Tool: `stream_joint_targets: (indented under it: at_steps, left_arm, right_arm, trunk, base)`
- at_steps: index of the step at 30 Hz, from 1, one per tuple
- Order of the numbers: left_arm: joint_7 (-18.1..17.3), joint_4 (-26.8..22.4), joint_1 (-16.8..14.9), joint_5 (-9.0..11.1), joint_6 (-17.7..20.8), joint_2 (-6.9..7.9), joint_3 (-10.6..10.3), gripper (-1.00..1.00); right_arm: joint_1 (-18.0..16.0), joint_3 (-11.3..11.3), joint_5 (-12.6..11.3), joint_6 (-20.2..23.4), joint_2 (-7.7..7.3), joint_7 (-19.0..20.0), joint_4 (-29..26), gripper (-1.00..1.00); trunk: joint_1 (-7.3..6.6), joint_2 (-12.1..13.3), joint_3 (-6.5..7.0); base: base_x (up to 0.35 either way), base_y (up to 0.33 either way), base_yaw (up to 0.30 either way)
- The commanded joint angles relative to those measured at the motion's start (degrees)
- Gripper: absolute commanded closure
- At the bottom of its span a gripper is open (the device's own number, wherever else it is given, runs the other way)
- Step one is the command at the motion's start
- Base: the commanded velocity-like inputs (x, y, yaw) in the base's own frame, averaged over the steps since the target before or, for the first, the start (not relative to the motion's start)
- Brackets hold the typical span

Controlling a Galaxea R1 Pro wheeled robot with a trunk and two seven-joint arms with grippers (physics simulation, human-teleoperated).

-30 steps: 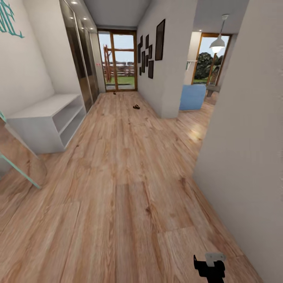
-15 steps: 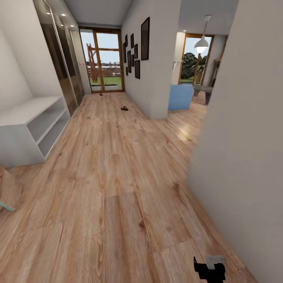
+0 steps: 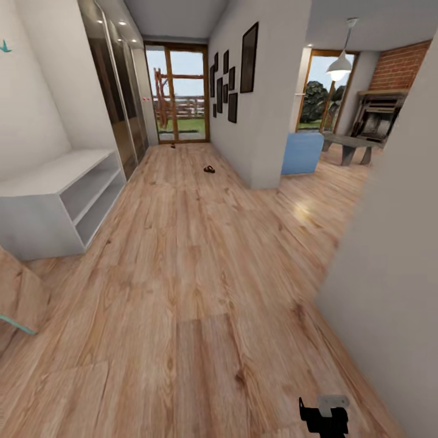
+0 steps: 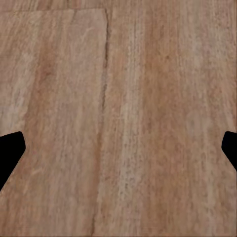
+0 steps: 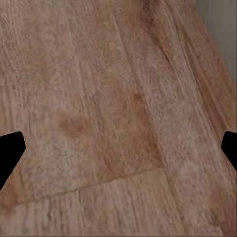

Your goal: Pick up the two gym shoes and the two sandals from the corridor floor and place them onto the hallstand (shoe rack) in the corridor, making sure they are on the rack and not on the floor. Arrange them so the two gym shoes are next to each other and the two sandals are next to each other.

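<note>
The corridor floor (image 3: 194, 274) of light wood planks runs ahead of me. Far down it lies a small dark sandal (image 3: 209, 169), and a second small dark thing (image 3: 173, 145) lies by the glass door, too small to name. The gym shoes are out of view, and only the edge of the hallstand shows. My left gripper (image 4: 118, 150) hangs open over bare planks, its black fingertips (image 4: 10, 153) wide apart. My right gripper (image 5: 118, 150) is open over the floor too, beside a wall foot. Part of the right arm (image 3: 324, 415) shows in the head view.
A low white rack (image 3: 42, 176) with two open tiers stands against the left wall, bare wall above it. Mirrored wardrobe doors (image 3: 115, 91) follow it. A grey wall (image 3: 395, 274) crowds my right side. A blue armchair (image 3: 302, 152) sits in the opening beyond the corner.
The head view has swung and shifted, so the room with the brick wall and bench now shows at the right. The things on the floor have not moved.
</note>
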Motion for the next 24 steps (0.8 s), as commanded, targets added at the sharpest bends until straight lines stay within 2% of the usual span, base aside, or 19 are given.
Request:
stream_joint_targets:
  at_steps: [1,14,24]
  left_arm:
    - [-0.5,0.1,-0.1,-0.2,-0.2,-0.03,0.5,-1.00]
    - [-0.5,0.1,-0.1,-0.2,-0.2,-0.06,0.5,-1.00]
    - [-0.5,0.1,-0.1,-0.2,-0.2,0.00,0.5,-1.00]
  right_arm:
    - [0.0,-0.4,0.6,-0.2,-0.01,-0.2,0.1,-1.00]
    - [0.0,-0.4,0.6,-0.2,0.00,-0.2,0.1,-1.00]
    - [0.0,-0.4,0.6,-0.2,0.00,-0.2,0.1,-1.00]
  trunk:
    - [0.02,0.0,-0.05]
    - [0.02,0.0,-0.05]
    - [0.02,0.0,-0.05]
  base:
    - [0.321,0.106,0.266]
    - [0.324,0.094,0.272]
    - [0.333,0.018,0.273]
